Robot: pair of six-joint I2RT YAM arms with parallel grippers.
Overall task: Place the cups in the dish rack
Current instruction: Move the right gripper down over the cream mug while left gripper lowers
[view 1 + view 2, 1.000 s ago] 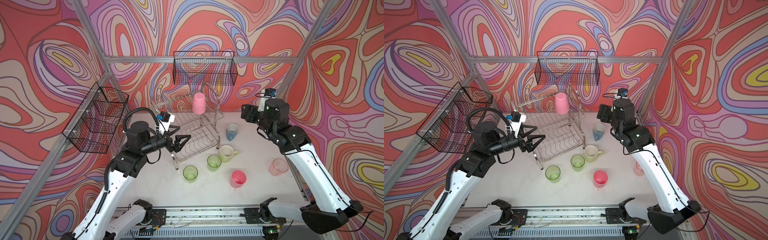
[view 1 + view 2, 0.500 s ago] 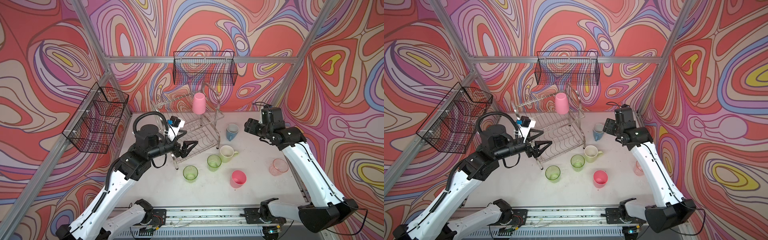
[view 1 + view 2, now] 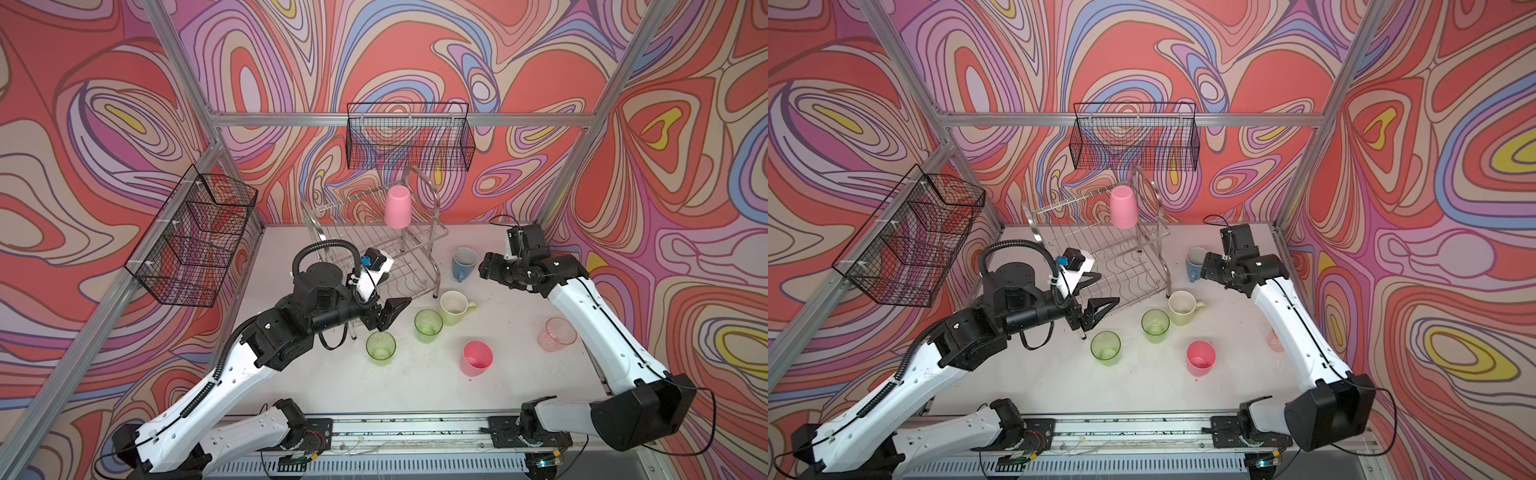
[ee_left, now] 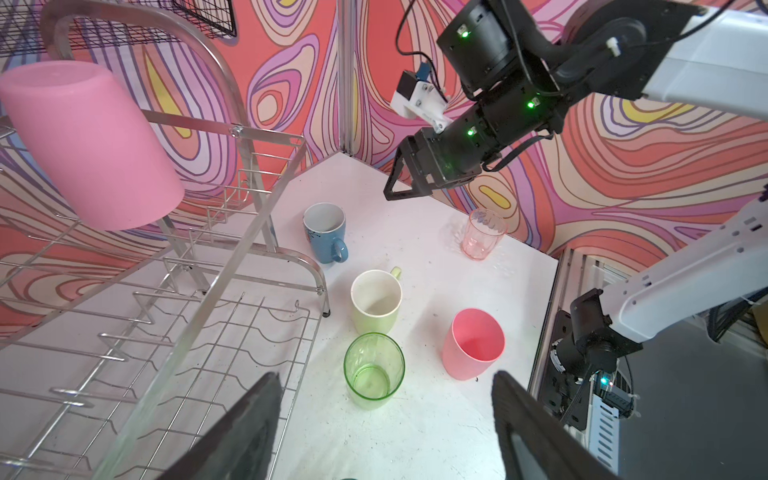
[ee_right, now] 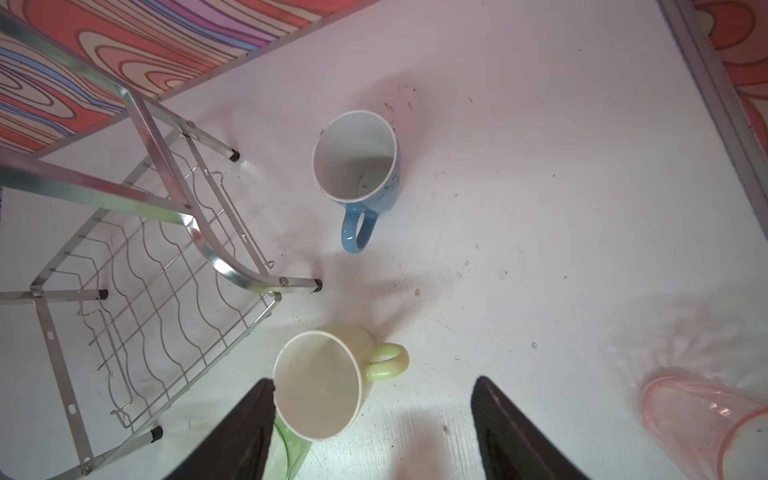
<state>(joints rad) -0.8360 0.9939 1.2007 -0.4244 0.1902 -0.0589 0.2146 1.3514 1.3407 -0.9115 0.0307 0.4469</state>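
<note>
The silver dish rack [image 3: 419, 272] stands at the back middle, with a pink tumbler [image 3: 397, 206] upside down on its upper tier. On the table stand a blue mug [image 3: 464, 264], a pale-green mug [image 3: 454, 307], two clear green cups [image 3: 428, 325] [image 3: 380, 348], a pink tumbler [image 3: 476, 358] and a clear pinkish cup [image 3: 557, 333]. My left gripper [image 3: 384, 316] [image 4: 384, 376] hangs open and empty high above the nearer green cup [image 4: 374, 371]. My right gripper [image 3: 487, 268] [image 5: 373, 380] is open and empty, in the air right of the blue mug [image 5: 357, 162].
Black wire baskets hang on the back wall [image 3: 409, 141] and the left wall [image 3: 195, 241]. The rack's front leg [image 3: 435, 291] stands close to the pale-green mug. A metal rail [image 3: 407, 428] runs along the table's front edge.
My left arm swung from the rack's front forward and right, over the nearer green cup. My right arm came down and left toward the blue mug. Both grippers narrowed slightly but stay open.
</note>
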